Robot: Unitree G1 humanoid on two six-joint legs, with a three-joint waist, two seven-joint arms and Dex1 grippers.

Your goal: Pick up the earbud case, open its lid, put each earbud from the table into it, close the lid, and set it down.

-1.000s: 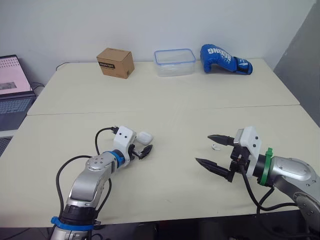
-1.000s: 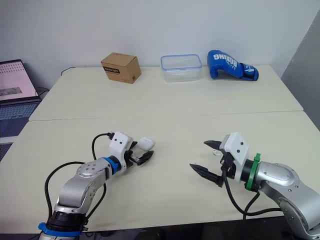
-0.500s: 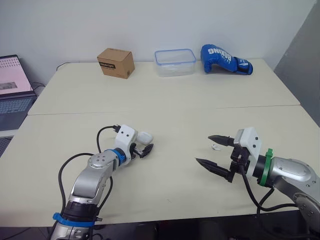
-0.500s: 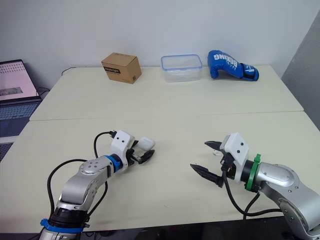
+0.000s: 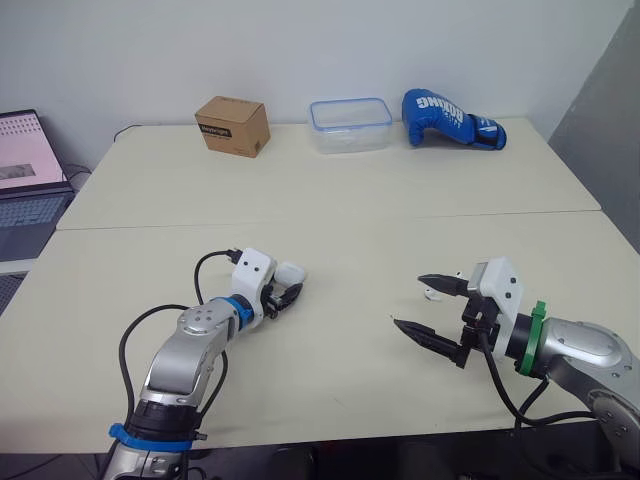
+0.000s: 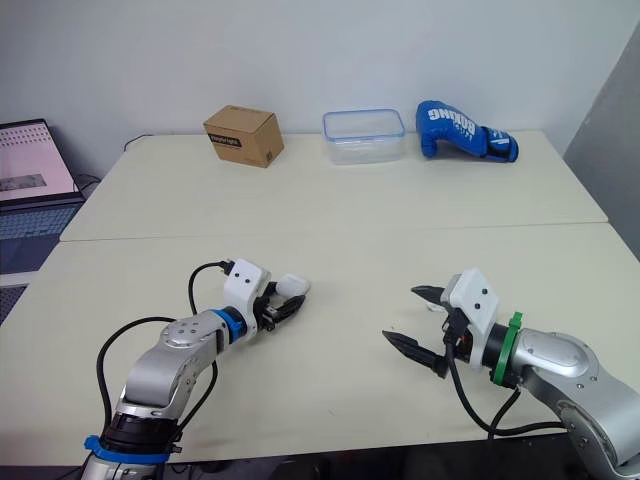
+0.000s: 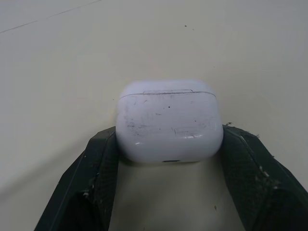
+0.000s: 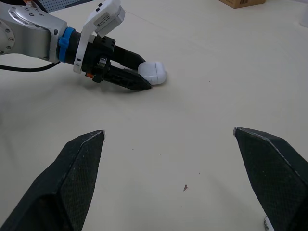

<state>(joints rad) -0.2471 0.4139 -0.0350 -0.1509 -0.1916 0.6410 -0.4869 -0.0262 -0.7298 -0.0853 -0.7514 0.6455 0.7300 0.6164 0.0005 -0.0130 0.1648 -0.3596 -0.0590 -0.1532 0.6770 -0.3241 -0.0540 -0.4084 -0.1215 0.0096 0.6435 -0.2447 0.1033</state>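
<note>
My left end effector (image 5: 290, 288) is clamped on the earbud case (image 7: 169, 120): in the left wrist view its two black fingers (image 7: 98, 163) press against opposite sides of the white case, which sits low on the worktop (image 5: 350, 210) with its lid down. The case has not left the surface. My right end effector (image 5: 408, 300) hangs above the worktop, well apart from the left one, with its fingers spread wide and nothing between them. It points toward the left end effector, so the right wrist view looks straight across at the case. A small white earbud (image 5: 431, 293) lies on the worktop just beside the right end effector's farther finger, on the side away from me. Much farther out, beyond both end effectors along the back edge of the worktop, a cardboard box (image 5: 232, 125), a clear container with a blue rim (image 5: 349, 124) and a blue boxing glove (image 5: 450, 118) stand in a row. Past the left end effector's outer side, off the worktop, sits an open laptop (image 5: 25, 160).
</note>
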